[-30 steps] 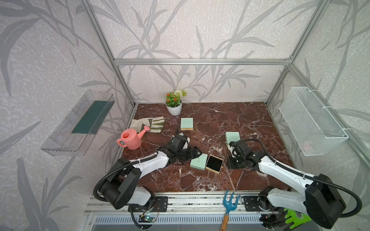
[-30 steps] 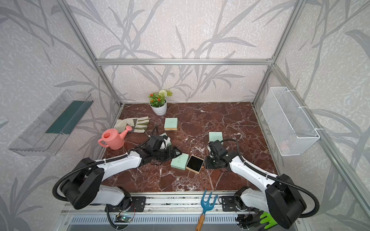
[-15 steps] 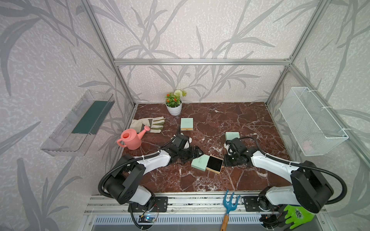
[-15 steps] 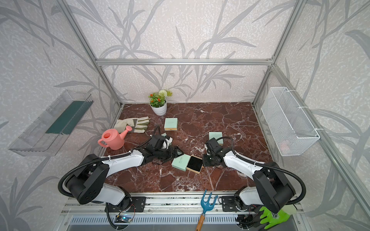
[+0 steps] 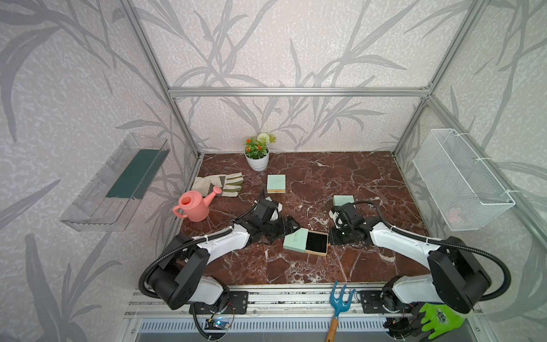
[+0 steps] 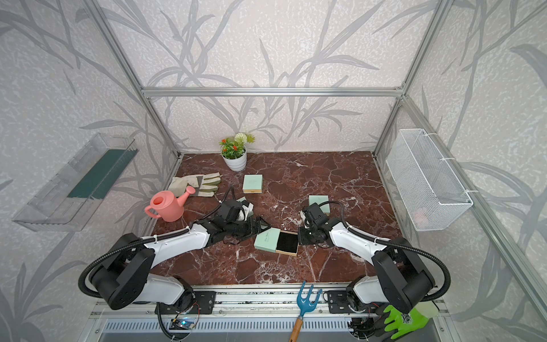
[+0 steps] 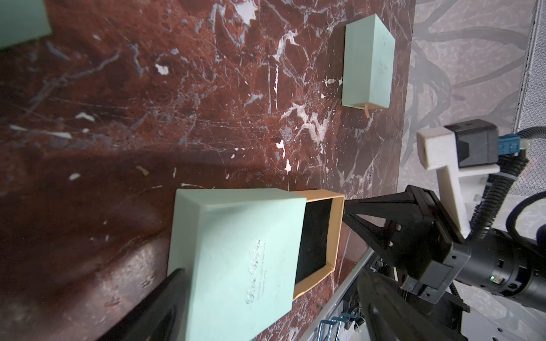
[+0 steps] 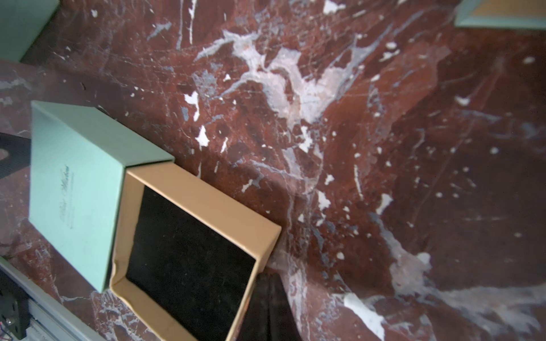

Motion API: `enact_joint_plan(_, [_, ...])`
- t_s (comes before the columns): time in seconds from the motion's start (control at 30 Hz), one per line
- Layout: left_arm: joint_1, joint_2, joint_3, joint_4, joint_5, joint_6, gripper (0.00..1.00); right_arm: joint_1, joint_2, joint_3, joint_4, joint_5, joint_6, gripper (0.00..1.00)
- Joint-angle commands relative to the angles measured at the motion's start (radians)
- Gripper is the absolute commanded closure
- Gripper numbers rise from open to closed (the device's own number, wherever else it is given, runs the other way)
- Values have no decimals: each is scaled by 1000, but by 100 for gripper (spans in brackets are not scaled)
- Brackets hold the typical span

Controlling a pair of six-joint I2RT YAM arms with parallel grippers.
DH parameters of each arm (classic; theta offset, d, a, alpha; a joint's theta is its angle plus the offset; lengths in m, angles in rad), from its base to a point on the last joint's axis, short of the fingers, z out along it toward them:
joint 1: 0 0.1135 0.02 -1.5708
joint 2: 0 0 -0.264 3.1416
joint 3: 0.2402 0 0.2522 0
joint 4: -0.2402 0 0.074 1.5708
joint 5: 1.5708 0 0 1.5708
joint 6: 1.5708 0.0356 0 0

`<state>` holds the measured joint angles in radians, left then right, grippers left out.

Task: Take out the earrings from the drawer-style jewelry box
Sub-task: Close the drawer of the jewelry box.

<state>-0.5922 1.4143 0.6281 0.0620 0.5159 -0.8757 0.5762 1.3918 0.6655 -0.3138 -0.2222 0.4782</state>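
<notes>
Though the tiny silvery earrings cannot be made out on its black lining, the tan cardboard drawer (image 8: 204,203) stands fully out of the mint-green cardboard sleeve (image 8: 76,183), its front wall touching the tips of the tightly closed right gripper (image 8: 267,307). At the sleeve's other end the left gripper (image 5: 289,230) gapes wide, one finger (image 7: 147,307) against it.

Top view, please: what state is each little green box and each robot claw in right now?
middle box: open, its drawer slid out of the green sleeve
drawer: pulled out, nothing made out on its black lining
back box: shut
box by the right arm: shut
left gripper: open, at the middle box's sleeve
right gripper: shut, tip at the drawer's outer end
</notes>
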Motion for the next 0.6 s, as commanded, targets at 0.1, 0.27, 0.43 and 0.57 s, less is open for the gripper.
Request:
enact_joint_plan(0.1, [3, -18, -37, 5, -8, -18, 10, 7, 24, 34, 37, -6, 15, 95])
enact_joint_plan(0.27, [1, -15, -57, 26, 17, -27, 10, 8, 16, 32, 9, 20, 19, 95])
enact_joint_plan(0.43, [0, -57, -63, -31, -13, 4, 10, 10, -92, -15, -39, 63, 10, 89])
enact_joint_plan(0.57, [1, -60, -64, -35, -4, 12, 10, 27, -167, -28, -63, 32, 11, 75])
